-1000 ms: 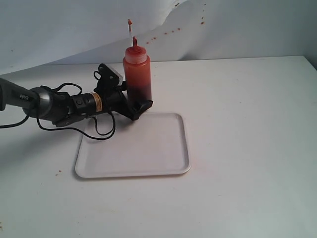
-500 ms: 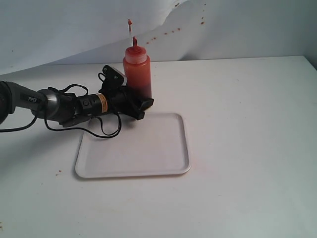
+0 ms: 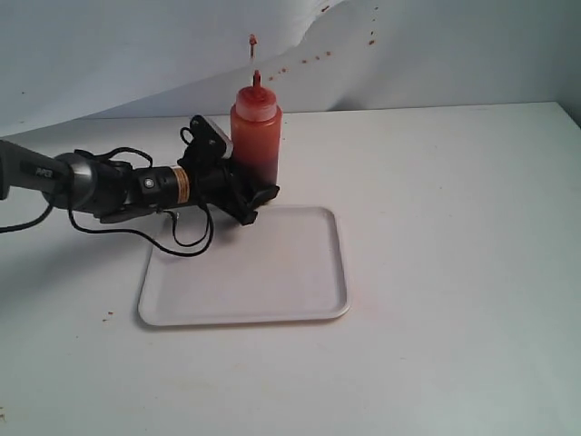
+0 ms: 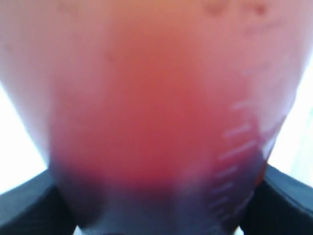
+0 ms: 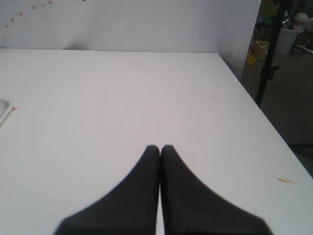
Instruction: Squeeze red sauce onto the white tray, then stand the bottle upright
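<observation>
Gripping w/ left gripper [image 3: 257, 184] the squeeze bottle [image 3: 255, 127] low on its body, jaws closed in on both sides.

Ext view: bottle upright at far edge of white tray [image 3: 272, 272], nozzle [image 3: 257, 80] up, tip cap [image 3: 252, 40] sticking up above it. Base hidden behind fingers, so can't tell if resting or lifted. Dark red sauce [image 3: 263, 166] pooled low inside; none seen on tray. Prob soft-walled, smooth, light-ish & bottom-heavy. Best pinched mid-body for squeezing, gently, else risk of early spurt.

L wrist view: blurred orange-red bottle wall [image 4: 156, 98] filling frame, grad marks [image 4: 234, 161] on it, dark fingers [image 4: 286, 196] pressing either side.

R wrist view: right gripper [image 5: 160, 152] fully closed, holding nothing, over white table [image 5: 122, 83], well apart from bottle. White tray's corner [image 5: 2, 110] just at frame edge.
</observation>
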You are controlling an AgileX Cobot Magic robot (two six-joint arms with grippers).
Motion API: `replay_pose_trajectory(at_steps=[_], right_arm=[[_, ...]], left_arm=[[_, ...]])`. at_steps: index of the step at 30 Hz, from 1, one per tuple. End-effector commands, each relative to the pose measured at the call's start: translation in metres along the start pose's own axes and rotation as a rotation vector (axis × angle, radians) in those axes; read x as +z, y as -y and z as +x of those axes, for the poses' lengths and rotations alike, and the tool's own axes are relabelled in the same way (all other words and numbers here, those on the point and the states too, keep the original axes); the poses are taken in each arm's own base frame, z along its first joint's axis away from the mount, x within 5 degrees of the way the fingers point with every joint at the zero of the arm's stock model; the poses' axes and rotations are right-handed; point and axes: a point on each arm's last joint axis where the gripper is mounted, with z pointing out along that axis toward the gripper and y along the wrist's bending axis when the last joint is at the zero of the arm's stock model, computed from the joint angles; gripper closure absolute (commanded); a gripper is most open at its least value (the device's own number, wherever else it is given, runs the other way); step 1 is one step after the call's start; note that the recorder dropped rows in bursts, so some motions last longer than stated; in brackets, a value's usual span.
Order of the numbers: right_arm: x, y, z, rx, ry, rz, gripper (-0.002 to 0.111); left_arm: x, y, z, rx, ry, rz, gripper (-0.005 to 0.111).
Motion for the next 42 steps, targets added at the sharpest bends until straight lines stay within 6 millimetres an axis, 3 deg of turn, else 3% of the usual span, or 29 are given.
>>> replay_pose_trajectory(at_steps=[1,14,19,26,27,29,31,34,36,38,42], right_arm=[[0.0,0.0,0.001,0.008,0.003,0.005,0.108],[0.0,0.0,0.001,0.008,0.003,0.005,0.108],[0.0,0.0,0.001,0.008,0.003,0.005,0.108],[0.0,0.0,0.001,0.008,0.003,0.005,0.108],[0.0,0.001,0.0,-0.064,0.014,0.017,0.108],[0.0,0.003,-0.005,-0.157,0.07,0.041,0.108],[-0.001,0.0,-0.014,0.085,0.171,-0.007,0.108],[-0.007,0.002,-0.034,0.23,0.396,-0.023,0.108],[-0.014,0.008,-0.046,0.493,0.563,-0.043,0.108],[-0.02,0.013,-0.054,0.644,0.678,-0.063,0.108],[-0.022,0.004,-0.059,0.536,0.701,-0.149,0.108]], left_arm=[[-0.032,-0.005,-0.039,0.015,0.074,-0.014,0.107],[-0.152,0.033,-0.122,0.203,0.036,-0.183,0.107],[-0.203,0.051,-0.139,0.234,-0.04,-0.321,0.107],[-0.26,0.073,-0.141,0.334,-0.18,-0.484,0.107],[-0.267,0.075,-0.142,0.346,-0.193,-0.506,0.107],[-0.277,0.077,-0.145,0.381,-0.213,-0.543,0.107],[-0.283,0.078,-0.149,0.422,-0.224,-0.565,0.107],[-0.287,0.08,-0.152,0.487,-0.226,-0.56,0.107],[-0.286,0.081,-0.152,0.564,-0.252,-0.544,0.107],[-0.285,0.081,-0.15,0.667,-0.292,-0.523,0.107],[-0.286,0.079,-0.155,0.797,-0.325,-0.511,0.107]])
